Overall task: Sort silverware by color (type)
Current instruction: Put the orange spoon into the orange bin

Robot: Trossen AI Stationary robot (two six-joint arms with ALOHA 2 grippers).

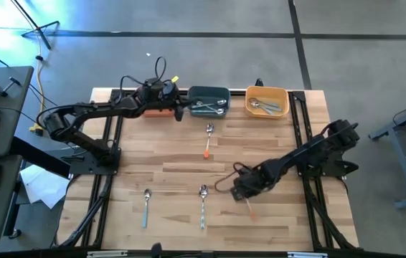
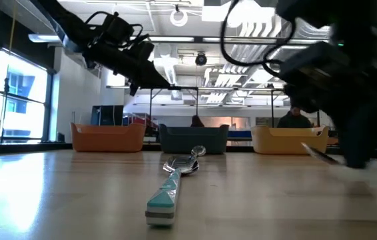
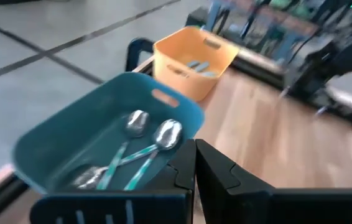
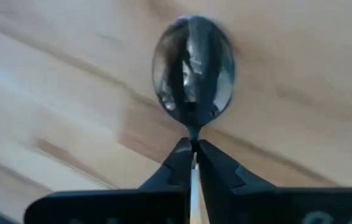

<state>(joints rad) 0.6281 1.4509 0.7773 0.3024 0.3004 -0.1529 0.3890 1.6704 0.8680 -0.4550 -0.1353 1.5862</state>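
Note:
My right gripper [image 1: 240, 188] is at the table's near middle, shut on an orange-handled spoon. The spoon's shiny head [image 4: 193, 68] sticks out past the fingertips and its handle [image 1: 249, 209] points toward the near edge. My left gripper [image 3: 194, 168] is shut and empty, above the left end of the teal bowl [image 1: 209, 100], which holds several light-blue spoons [image 3: 145, 155]. An orange-handled spoon [image 1: 208, 140] lies flat at mid table. Two light-blue-handled spoons [image 1: 146, 204] [image 1: 203, 204] lie flat near the front edge. My right gripper pinches the spoon's thin neck [image 4: 193, 140], just behind the head, between its two fingertips [image 4: 177, 158]. The fingers slant down from the table's right side. In the low view the spoon [image 2: 318, 153] hangs tilted, clear of the table.
A yellow bowl [image 1: 267, 102] with silver pieces stands at the far right, next to the teal bowl. An orange bowl [image 2: 106, 137] stands left of the teal one, mostly under my left arm in the high view. Black frame rails [image 1: 300, 136] run along the table's sides.

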